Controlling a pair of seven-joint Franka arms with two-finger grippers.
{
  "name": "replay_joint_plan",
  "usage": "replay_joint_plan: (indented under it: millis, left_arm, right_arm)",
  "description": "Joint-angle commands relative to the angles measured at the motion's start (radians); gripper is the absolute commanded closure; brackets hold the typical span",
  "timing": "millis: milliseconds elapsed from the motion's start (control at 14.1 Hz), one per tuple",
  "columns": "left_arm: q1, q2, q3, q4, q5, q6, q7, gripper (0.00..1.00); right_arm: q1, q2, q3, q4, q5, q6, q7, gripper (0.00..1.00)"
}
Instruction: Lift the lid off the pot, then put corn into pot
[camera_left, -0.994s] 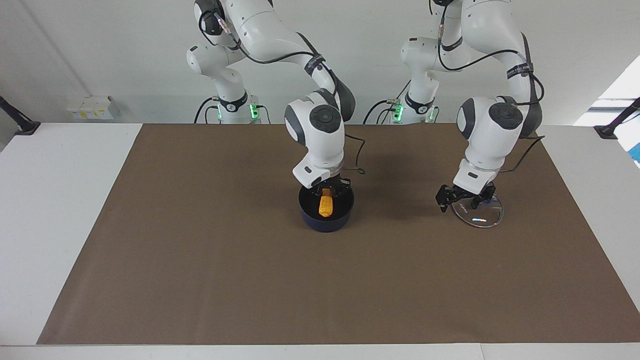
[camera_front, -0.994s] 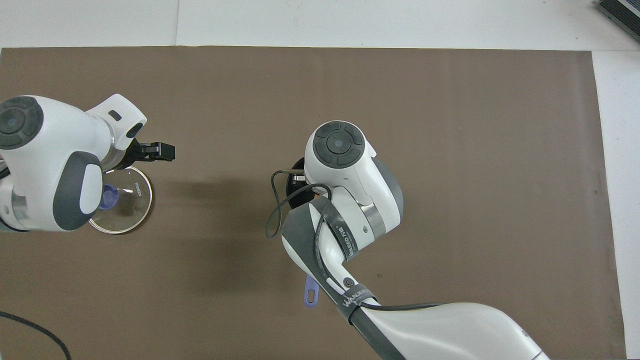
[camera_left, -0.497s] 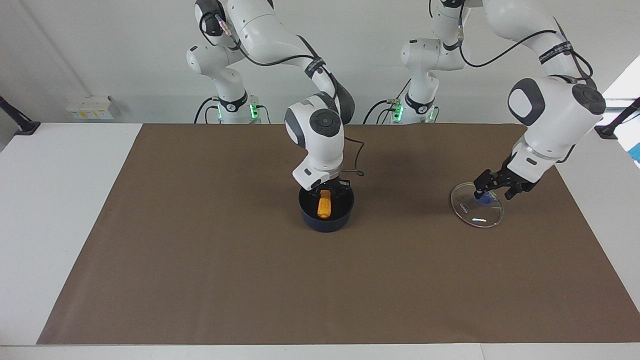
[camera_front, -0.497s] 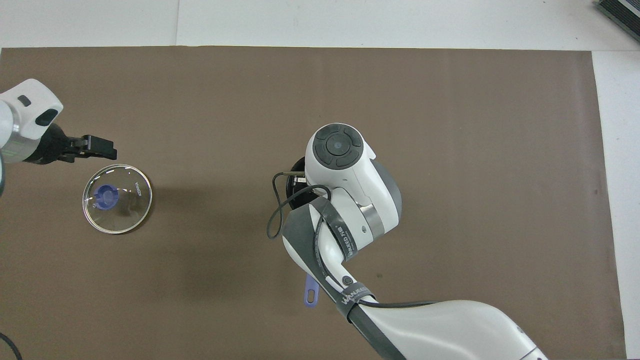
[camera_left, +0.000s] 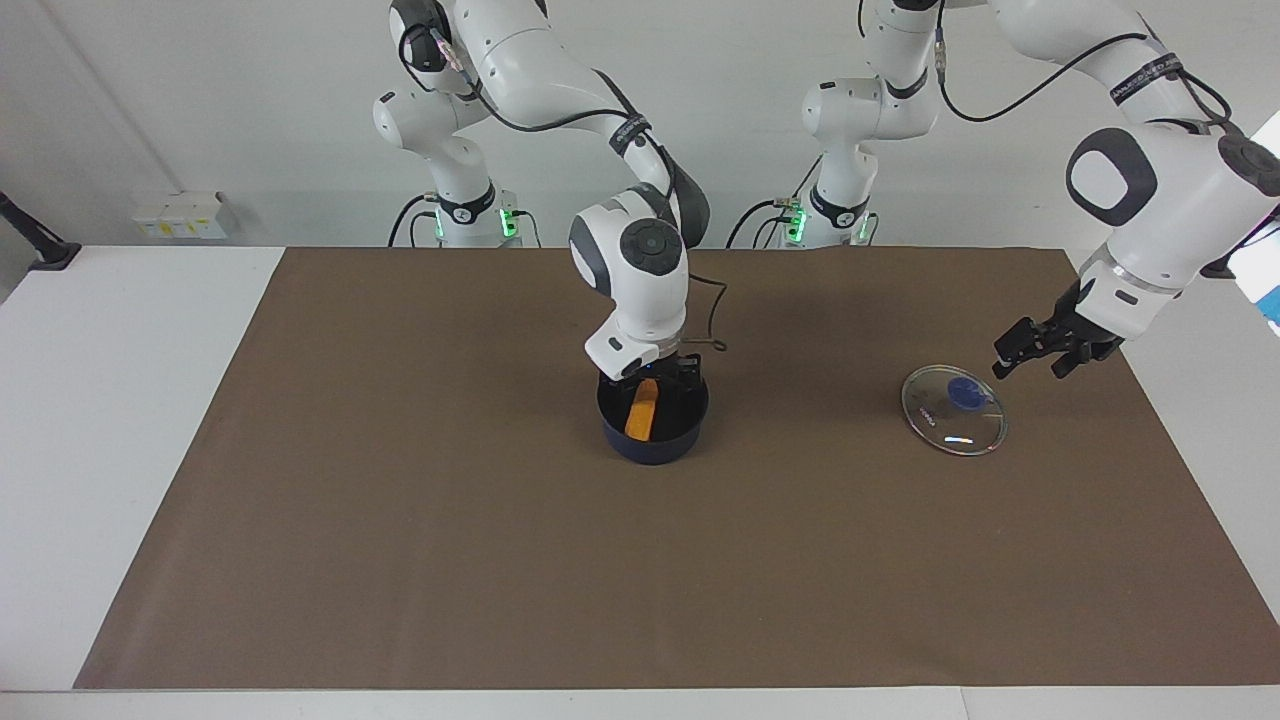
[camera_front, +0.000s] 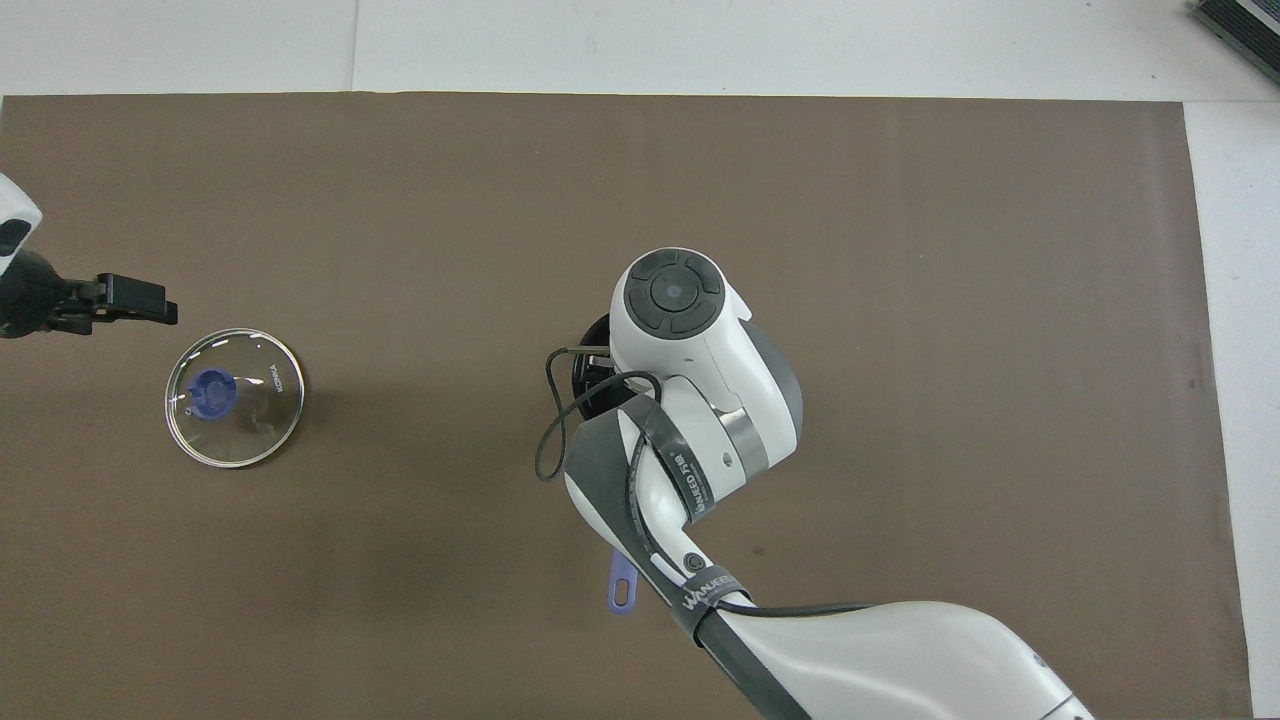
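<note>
The dark navy pot (camera_left: 652, 440) stands mid-mat; in the overhead view only a bit of its rim (camera_front: 588, 350) and its handle tip (camera_front: 622, 592) show under the right arm. The orange corn (camera_left: 640, 412) leans inside the pot. My right gripper (camera_left: 655, 378) hangs just over the pot's mouth, fingers apart, above the corn's top end. The glass lid (camera_left: 954, 410) with its blue knob lies flat on the mat toward the left arm's end, also in the overhead view (camera_front: 234, 398). My left gripper (camera_left: 1045, 352) (camera_front: 110, 300) is open and empty, raised beside the lid.
The brown mat (camera_left: 400, 500) covers most of the white table. A white box (camera_left: 180, 214) and black clamp mounts (camera_left: 45, 250) sit at the table's edges. A black cable loop (camera_front: 545, 440) hangs off the right wrist.
My left gripper has let go of the lid, risen and swung away toward its end of the table. The corn has sunk lower and tilted in the pot as the right fingers spread.
</note>
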Motion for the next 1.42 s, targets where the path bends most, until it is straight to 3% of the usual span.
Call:
replay_joint_plan:
  millis: [0,568,852,1348]
  left_arm:
    - [-0.009,-0.010,-0.002,0.078,0.014,-0.135,-0.008,0.00]
    - [-0.041,-0.047,-0.010,0.119,0.034,-0.203,-0.076,0.00]
    - [0.103,-0.062,-0.200,0.183,0.076,-0.279,-0.081,0.00]
    - [0.105,-0.093,-0.192,0.207,0.124,-0.368,-0.048,0.00]
  right_arm:
    - [-0.062,-0.103,-0.002,-0.017,0.000,-0.093,-0.099,0.00]
    - [-0.284,-0.318,-0.002,-0.025,-0.040,-0.395,-0.413,0.00]
    - [-0.435,-0.400,-0.002,-0.018,-0.066,-0.444,-0.553,0.00]
    - [-0.538,-0.481,-0.008,0.069,-0.073,-0.562,-0.630,0.00]
